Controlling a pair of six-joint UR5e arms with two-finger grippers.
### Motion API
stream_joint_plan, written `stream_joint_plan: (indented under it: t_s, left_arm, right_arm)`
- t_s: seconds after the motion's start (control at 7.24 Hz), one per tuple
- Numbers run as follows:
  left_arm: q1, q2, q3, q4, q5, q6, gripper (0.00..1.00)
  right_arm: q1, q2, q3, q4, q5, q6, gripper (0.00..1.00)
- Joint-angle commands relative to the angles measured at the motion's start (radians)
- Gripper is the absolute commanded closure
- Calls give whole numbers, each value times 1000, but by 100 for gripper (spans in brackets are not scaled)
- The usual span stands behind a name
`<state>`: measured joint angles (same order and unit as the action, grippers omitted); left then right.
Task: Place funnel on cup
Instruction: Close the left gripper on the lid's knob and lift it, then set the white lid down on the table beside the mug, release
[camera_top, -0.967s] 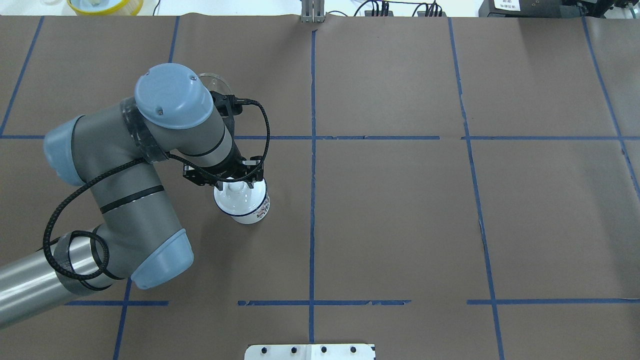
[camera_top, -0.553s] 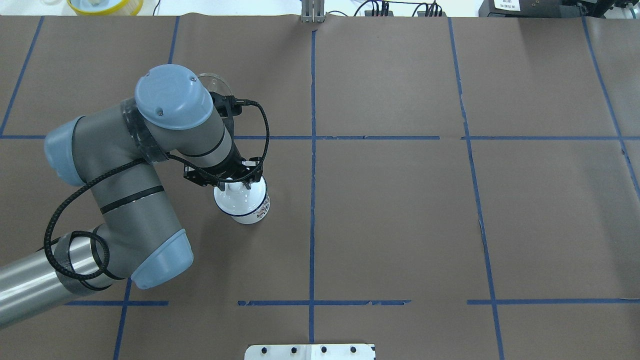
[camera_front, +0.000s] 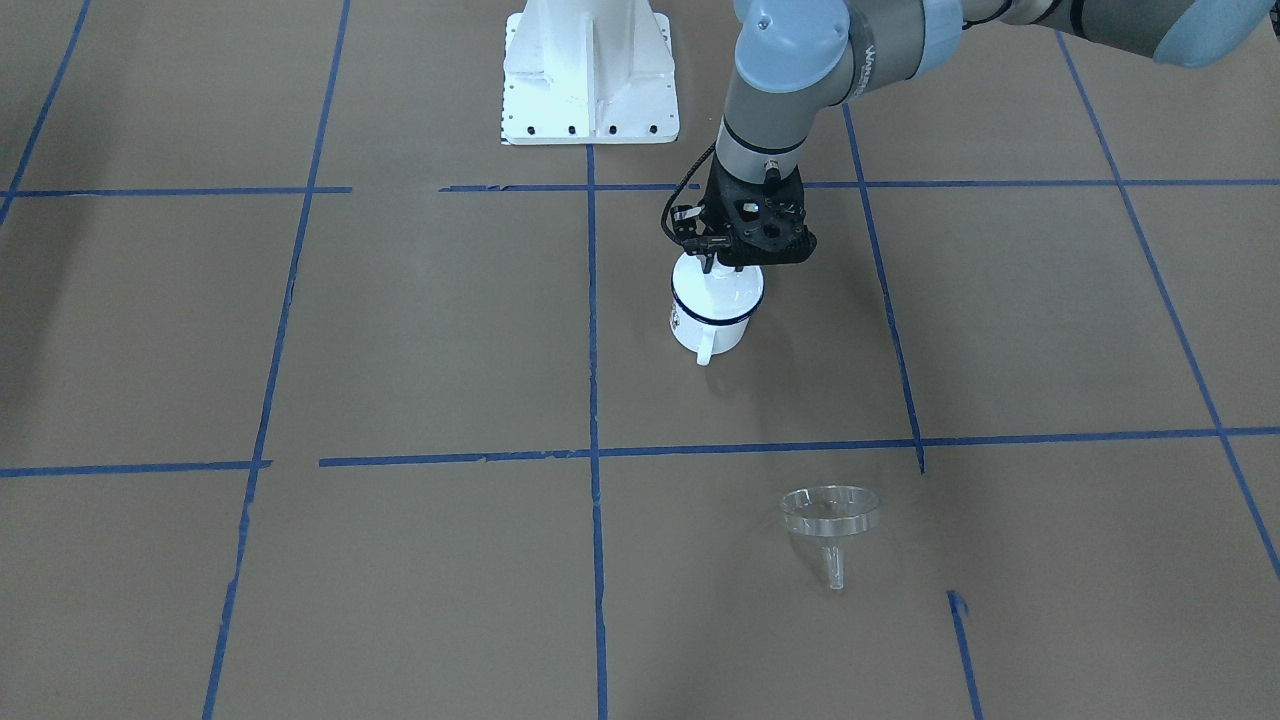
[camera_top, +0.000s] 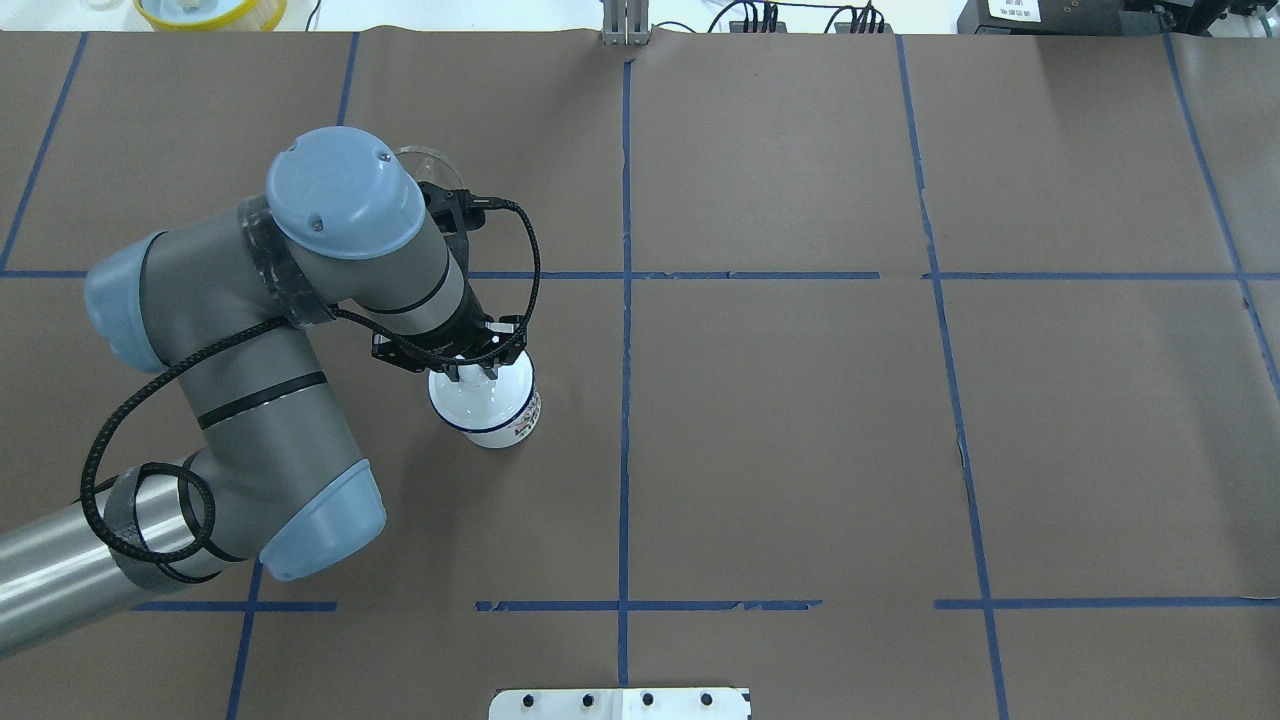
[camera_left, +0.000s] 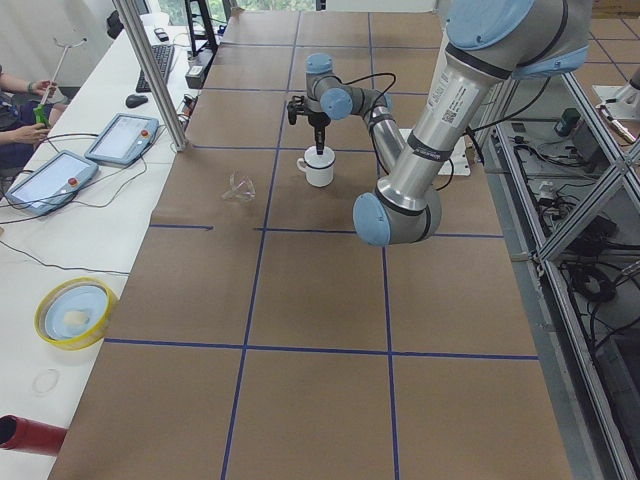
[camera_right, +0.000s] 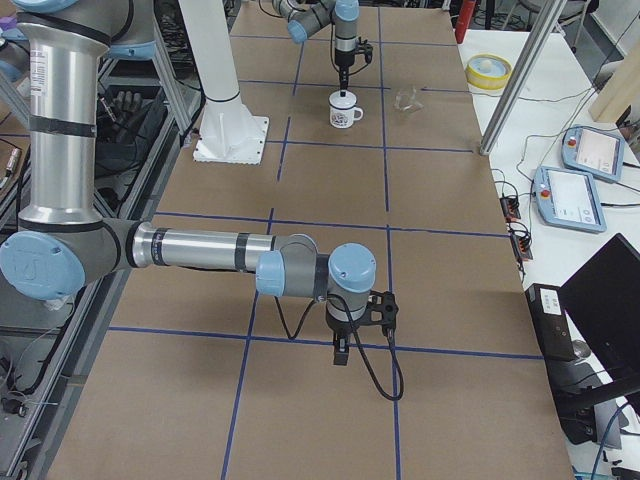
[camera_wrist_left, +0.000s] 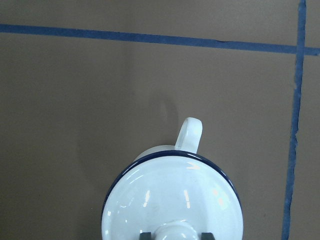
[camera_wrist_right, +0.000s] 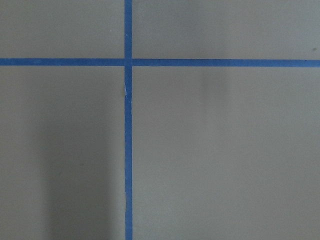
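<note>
The cup (camera_front: 712, 318) is a white mug with a dark blue rim, standing on the brown table; it also shows in the overhead view (camera_top: 497, 420). A round white lid (camera_wrist_left: 170, 195) with a knob covers it, and the handle (camera_wrist_left: 190, 134) points away from the robot. My left gripper (camera_top: 477, 374) stands straight over the mug, its fingers (camera_wrist_left: 145, 234) closed on either side of the knob. The clear funnel (camera_front: 830, 515) lies apart on the table beyond the mug, half hidden by my arm in the overhead view (camera_top: 428, 160). My right gripper (camera_right: 340, 355) hangs over bare table; I cannot tell its state.
The white robot base plate (camera_front: 590, 70) sits at the table's near edge. A yellow-rimmed bowl (camera_left: 75, 312) rests on the side bench with tablets (camera_left: 125, 138). Blue tape lines (camera_top: 626, 300) grid the brown table cover.
My left gripper's fingers have drawn in around the knob. The mug and funnel have not moved.
</note>
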<state>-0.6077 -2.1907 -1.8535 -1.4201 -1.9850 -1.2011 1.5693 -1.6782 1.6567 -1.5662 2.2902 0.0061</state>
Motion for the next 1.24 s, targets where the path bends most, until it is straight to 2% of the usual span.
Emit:
stream_joint_plan:
  t_s: [0.0,0.14,0.28,0.41,0.55,0.69,0.83,1.11]
  left_arm:
    - [-12,3,-60,24,-2,1,100]
    - [-24,2,-129,112,-2,9,100]
    - [-62,11,-168,150,2,18,100]
    - [-85,70,-211,141,5,44,100]
    - [-86,206,-272,37,26,63,100]
    - [-78,336,-259,-144,66,57,100]
    - [-75,385,-200,-269,67,55,100]
    - [-70,382,-51,-365,69,60,100]
  right_arm:
    - [0,0,0,0,0,0,0]
    - [0,0,0,0,0,0,0]
    - [0,0,0,0,0,0,0]
    - [0,0,0,0,0,0,0]
    - [0,0,0,0,0,0,0]
    - [0,0,-1,0,0,0,0]
    - [0,0,-2,0,0,0,0]
    - [0,0,0,0,0,0,0]
